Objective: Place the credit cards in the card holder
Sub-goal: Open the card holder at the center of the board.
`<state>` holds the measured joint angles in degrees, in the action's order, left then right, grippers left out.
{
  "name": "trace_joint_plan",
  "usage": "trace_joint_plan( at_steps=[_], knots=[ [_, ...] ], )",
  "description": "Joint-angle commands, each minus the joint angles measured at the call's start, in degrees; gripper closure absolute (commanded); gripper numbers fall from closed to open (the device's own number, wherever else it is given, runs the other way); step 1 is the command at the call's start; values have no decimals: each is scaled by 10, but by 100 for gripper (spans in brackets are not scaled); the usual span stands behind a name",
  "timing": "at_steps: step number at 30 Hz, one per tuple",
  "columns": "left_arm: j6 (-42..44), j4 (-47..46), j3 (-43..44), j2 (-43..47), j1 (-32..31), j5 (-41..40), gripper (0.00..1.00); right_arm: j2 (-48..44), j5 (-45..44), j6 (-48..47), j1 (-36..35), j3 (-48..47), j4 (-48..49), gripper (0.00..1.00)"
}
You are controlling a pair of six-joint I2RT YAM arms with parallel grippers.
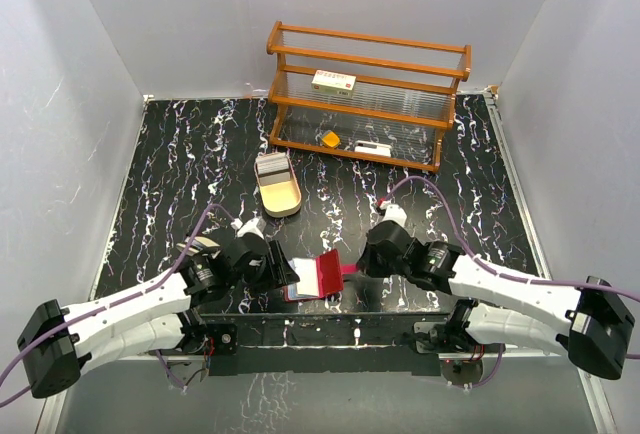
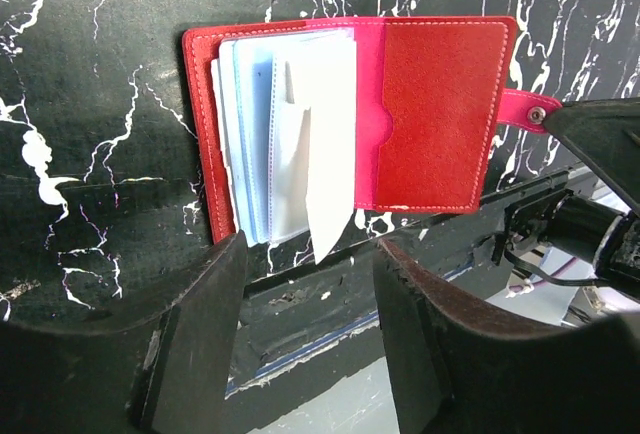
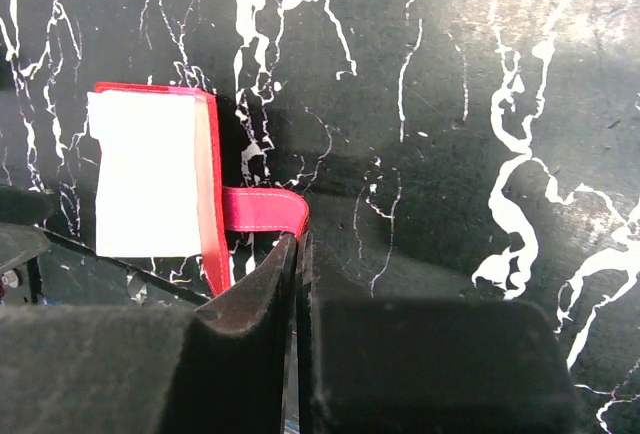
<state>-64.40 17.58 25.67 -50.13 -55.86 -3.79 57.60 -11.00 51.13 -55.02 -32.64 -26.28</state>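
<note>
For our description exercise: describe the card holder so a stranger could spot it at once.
Look at the black marbled table, middle of its near edge. The card holder is held open there: red with clear pockets, unlike the tan tray beyond.

I see bright, even overhead light and soft shadows. The holder (image 3: 145,174) pages wash out at nine o'clock; near fingers (image 2: 190,354) look blurred, dark.

The table (image 1: 180,174) is black with white marble veins. The holder (image 2: 440,114) is red, its strap (image 3: 262,211) pink, its pockets (image 2: 260,134) pale bluish-clear. Rack (image 1: 370,59) orange-brown, tray (image 1: 278,186) tan, box (image 1: 333,80) white with red marks, wedge (image 1: 330,139) orange, cables (image 1: 440,194) purple.
</note>
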Motion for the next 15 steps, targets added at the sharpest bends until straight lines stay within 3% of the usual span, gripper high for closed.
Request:
trace_joint_plan(
  at_steps=[1,15],
  knots=[
    [-2,1,-8,28,2,-7,49,-24,-33,11,3,15,0,100],
    [3,-7,-27,-2,2,-8,45,-17,-14,40,3,57,19,100]
  ],
)
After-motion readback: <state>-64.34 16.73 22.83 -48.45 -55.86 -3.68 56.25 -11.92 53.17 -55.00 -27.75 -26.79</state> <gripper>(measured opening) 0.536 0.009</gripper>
